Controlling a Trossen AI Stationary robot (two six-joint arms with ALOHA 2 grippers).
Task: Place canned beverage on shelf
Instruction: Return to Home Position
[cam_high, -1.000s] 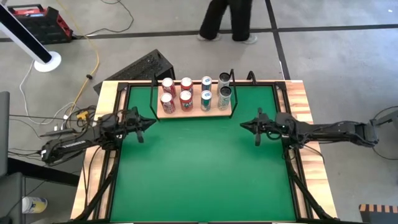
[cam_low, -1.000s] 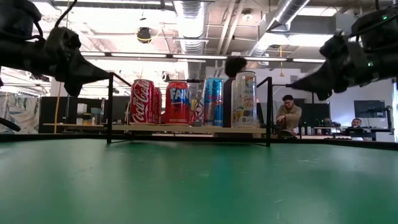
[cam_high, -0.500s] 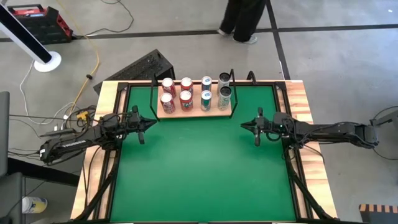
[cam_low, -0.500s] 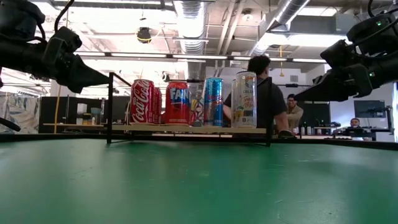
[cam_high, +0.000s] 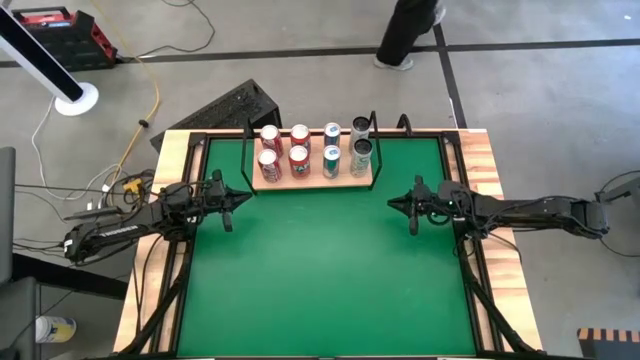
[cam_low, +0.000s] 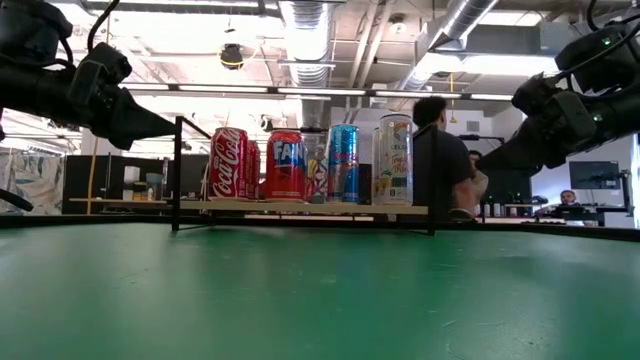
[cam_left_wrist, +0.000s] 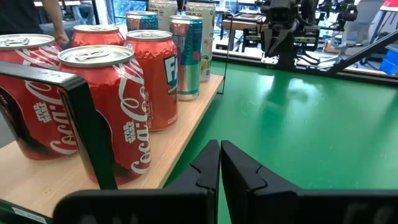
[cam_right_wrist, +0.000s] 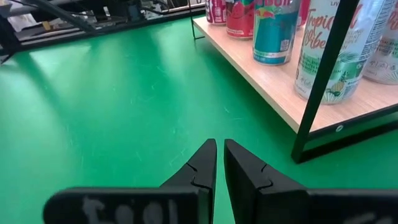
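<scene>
The pale-wood shelf (cam_high: 312, 180) with black wire ends stands at the table's far middle. Several cans stand upright on it in two rows: red cola cans (cam_high: 270, 160) at the left, teal cans (cam_high: 331, 158) and pale tall cans (cam_high: 361, 155) at the right. They also show in the low view (cam_low: 285, 165). My left gripper (cam_high: 238, 196) is shut and empty, off the shelf's left end (cam_left_wrist: 219, 163). My right gripper (cam_high: 396, 204) is slightly open and empty, off the shelf's right end (cam_right_wrist: 219, 163).
Striped wooden planks (cam_high: 482, 170) border the green table (cam_high: 320, 270). Black frame rails (cam_high: 188, 250) run along both sides. A person (cam_low: 440, 160) walks behind the far edge. The green middle and near part lie bare between the arms.
My right gripper has drawn a little toward the table's right edge and tipped in the low view. The person behind the table has walked to the right. The cans and the shelf have stayed put.
</scene>
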